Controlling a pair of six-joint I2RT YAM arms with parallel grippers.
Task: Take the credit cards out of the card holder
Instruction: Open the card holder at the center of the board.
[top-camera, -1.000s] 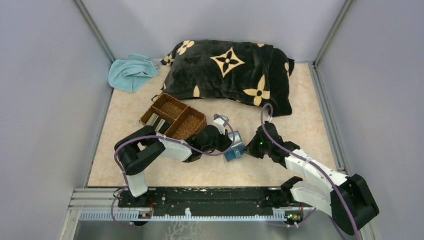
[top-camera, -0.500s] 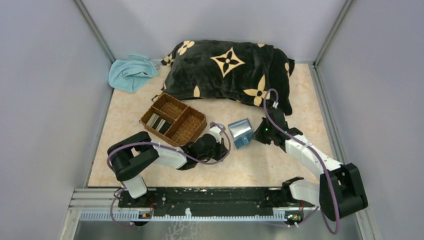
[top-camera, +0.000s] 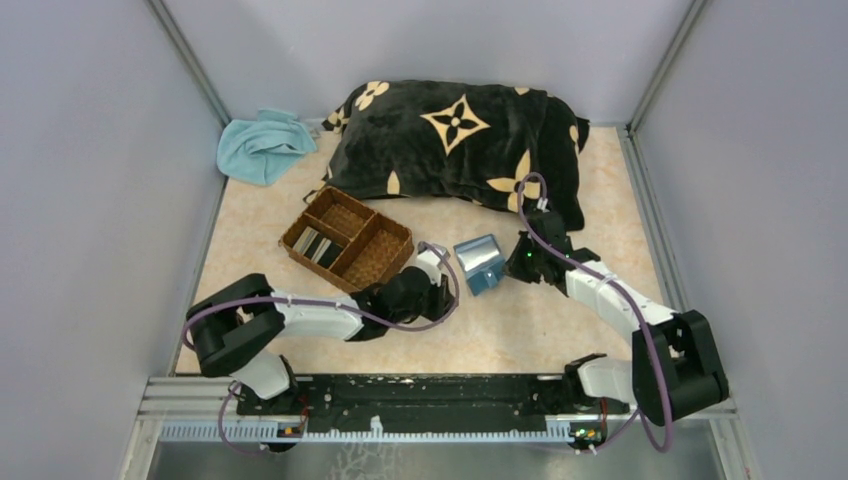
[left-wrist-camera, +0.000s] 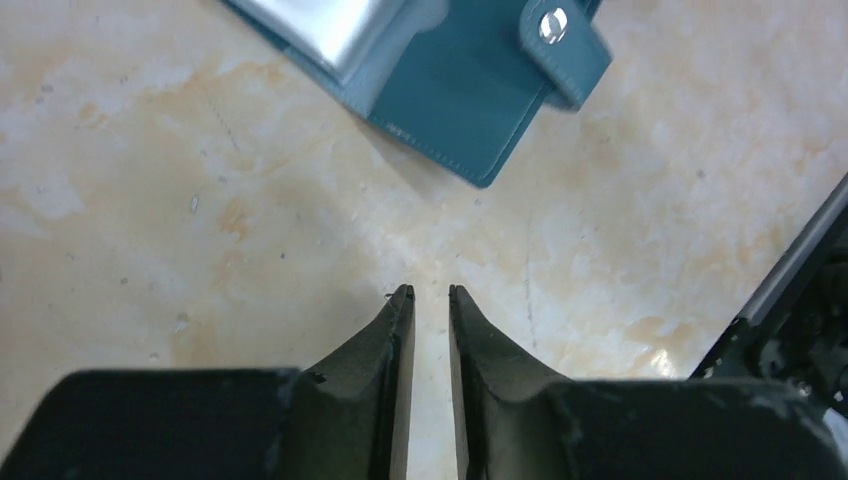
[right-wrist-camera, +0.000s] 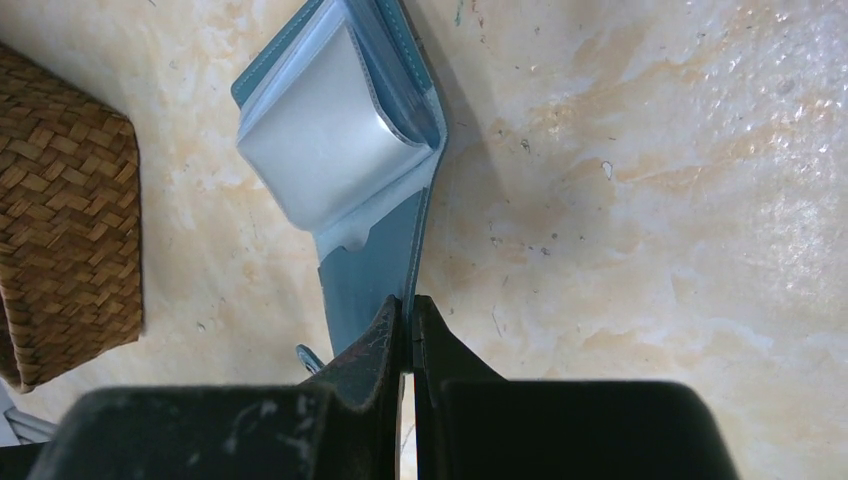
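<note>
The teal-blue card holder (top-camera: 480, 263) is held open just above the table, right of the tray. My right gripper (top-camera: 510, 267) is shut on the edge of its lower flap, as the right wrist view shows (right-wrist-camera: 408, 300). In that view a pale silvery sleeve or card (right-wrist-camera: 315, 150) bulges from the card holder (right-wrist-camera: 375, 265). My left gripper (top-camera: 443, 283) sits just left of it. Its jaws (left-wrist-camera: 428, 292) stand a narrow gap apart with nothing between them, short of the card holder (left-wrist-camera: 470, 95) and its clasp tab (left-wrist-camera: 560, 45). Several grey and dark cards (top-camera: 315, 246) lie in the tray.
A brown woven compartment tray (top-camera: 408, 240) stands left of the card holder and shows in the right wrist view (right-wrist-camera: 60, 200). A black pillow with tan flowers (top-camera: 460, 150) lies at the back. A light-blue cloth (top-camera: 262, 145) is at the back left.
The right gripper carried the card holder from the front centre back and to the right. The left gripper let go of it and drew back to the left.
</note>
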